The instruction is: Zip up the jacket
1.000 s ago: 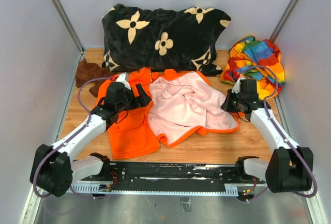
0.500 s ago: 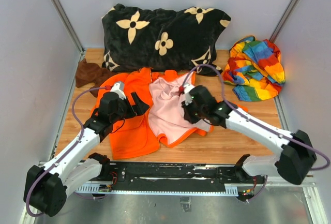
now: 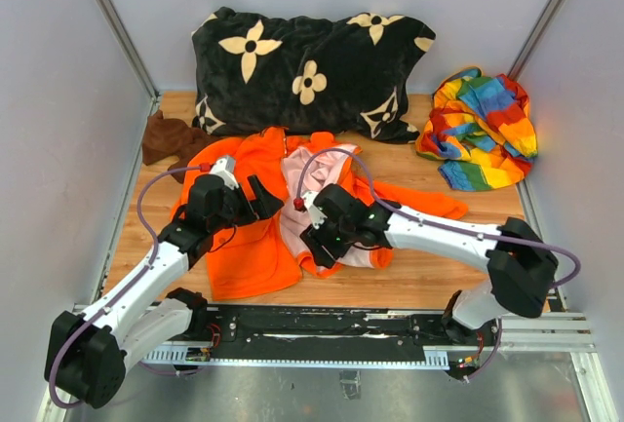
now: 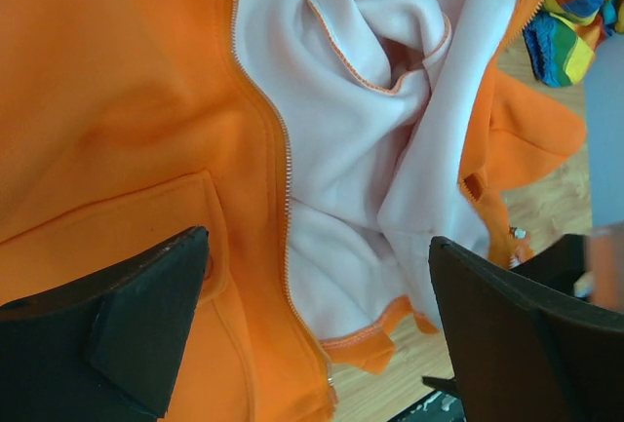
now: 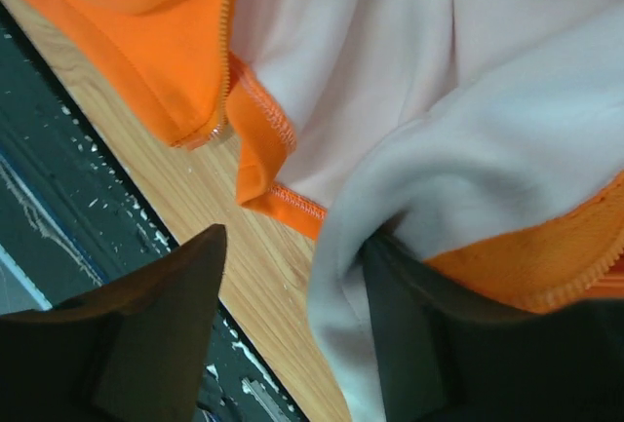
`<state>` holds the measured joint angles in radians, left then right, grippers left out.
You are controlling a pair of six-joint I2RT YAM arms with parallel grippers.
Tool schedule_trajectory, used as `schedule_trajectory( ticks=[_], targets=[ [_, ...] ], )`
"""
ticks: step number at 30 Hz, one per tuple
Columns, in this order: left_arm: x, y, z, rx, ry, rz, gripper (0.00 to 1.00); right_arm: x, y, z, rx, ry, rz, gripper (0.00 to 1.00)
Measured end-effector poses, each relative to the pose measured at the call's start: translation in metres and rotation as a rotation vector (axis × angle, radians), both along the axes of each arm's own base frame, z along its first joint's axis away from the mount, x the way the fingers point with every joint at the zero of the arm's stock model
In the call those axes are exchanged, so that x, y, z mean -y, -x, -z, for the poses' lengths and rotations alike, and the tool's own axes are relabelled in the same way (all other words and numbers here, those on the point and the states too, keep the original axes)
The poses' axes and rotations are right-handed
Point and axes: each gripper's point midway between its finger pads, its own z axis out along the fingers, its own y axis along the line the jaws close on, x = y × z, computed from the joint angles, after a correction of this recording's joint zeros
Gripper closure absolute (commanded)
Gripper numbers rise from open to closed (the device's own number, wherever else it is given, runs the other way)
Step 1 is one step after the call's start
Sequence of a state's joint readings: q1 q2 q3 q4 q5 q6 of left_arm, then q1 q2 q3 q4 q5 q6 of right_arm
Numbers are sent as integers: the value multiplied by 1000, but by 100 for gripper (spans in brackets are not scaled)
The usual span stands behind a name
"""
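The orange jacket (image 3: 244,242) lies front-open on the wooden table, its pale pink lining (image 3: 307,173) bunched in the middle. My left gripper (image 3: 258,196) hovers open over the left panel. Its wrist view shows the pale zipper strip (image 4: 283,149) running between the fingers beside the patch pocket (image 4: 117,217). My right gripper (image 3: 314,237) sits low at the jacket's near hem. There its jaws stand apart (image 5: 297,247), bare wood between them, and a fold of pink lining (image 5: 390,71) drapes against one finger. The orange hem and zipper end (image 5: 216,130) lie just ahead.
A black pillow with cream flowers (image 3: 302,66) fills the back of the table. A rainbow-striped cloth (image 3: 483,130) lies back right and a dark brown cloth (image 3: 166,136) back left. The black base rail (image 3: 322,329) runs along the near edge.
My right arm swept from the right side to the middle, dragging the jacket's right panel over toward the left one, and its jaws have come apart. The left arm barely moved.
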<state>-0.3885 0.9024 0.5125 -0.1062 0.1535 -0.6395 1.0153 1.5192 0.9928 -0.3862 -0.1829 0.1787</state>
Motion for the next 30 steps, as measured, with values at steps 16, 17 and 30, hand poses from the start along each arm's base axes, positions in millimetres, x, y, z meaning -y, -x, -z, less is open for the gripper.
schedule_trajectory(
  ticks=[16, 17, 30],
  targets=[
    [16, 3, 1, -13, 33, 49, 1, 76, -96, -105, 208, -267, 321, 27],
    [17, 3, 2, -15, 33, 53, 1, 82, -104, -102, 205, -267, 353, 26],
    [26, 10, 4, -24, 29, 92, 1, 65, -196, -41, 66, -296, 526, 16]
  ],
)
